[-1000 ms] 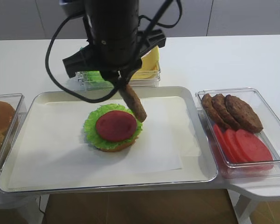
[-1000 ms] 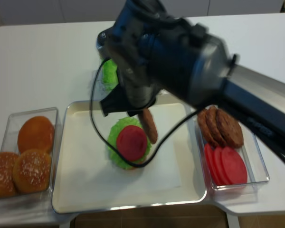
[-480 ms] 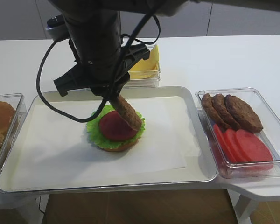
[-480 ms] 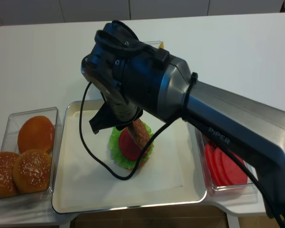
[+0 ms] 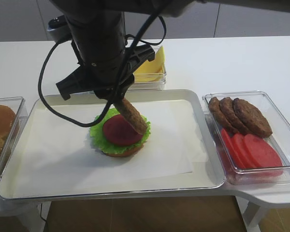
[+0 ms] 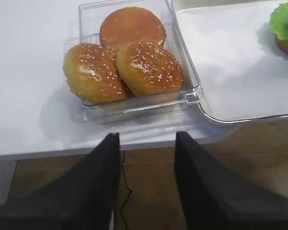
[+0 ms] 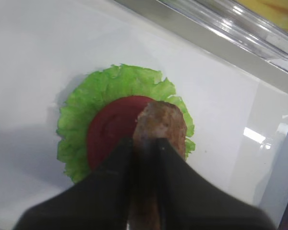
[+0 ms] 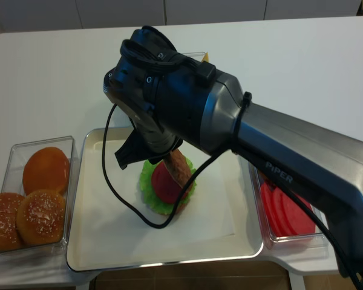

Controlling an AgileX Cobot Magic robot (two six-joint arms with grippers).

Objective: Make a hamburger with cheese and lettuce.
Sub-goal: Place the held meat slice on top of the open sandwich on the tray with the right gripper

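The hamburger [image 5: 120, 137] is a bun half, a lettuce [image 5: 97, 133] leaf and a red slice [image 7: 110, 129] on the tray's paper. My right gripper [image 7: 145, 143] is shut on a brown patty [image 5: 133, 117]. It holds the patty on edge, tilted, with the lower end at the red slice's right side; I cannot tell whether it touches. The patty also shows in the realsense view [image 8: 179, 165]. Cheese [image 5: 152, 65] lies in a clear box behind the tray. My left gripper [image 6: 148, 136] is open and empty over the table's front edge.
A clear box [image 6: 187, 93] at the left holds three buns [image 8: 39, 193]. A clear box [image 5: 280, 116] at the right holds brown patties [image 5: 239, 116] and red slices [image 5: 253, 150]. The metal tray [image 5: 135, 192] fills the middle. The right arm's body hides much of the back boxes.
Over the last second the right arm moved left and down, bringing the patty from beside the stack to over the red slice. It has hardly moved in the last half second.
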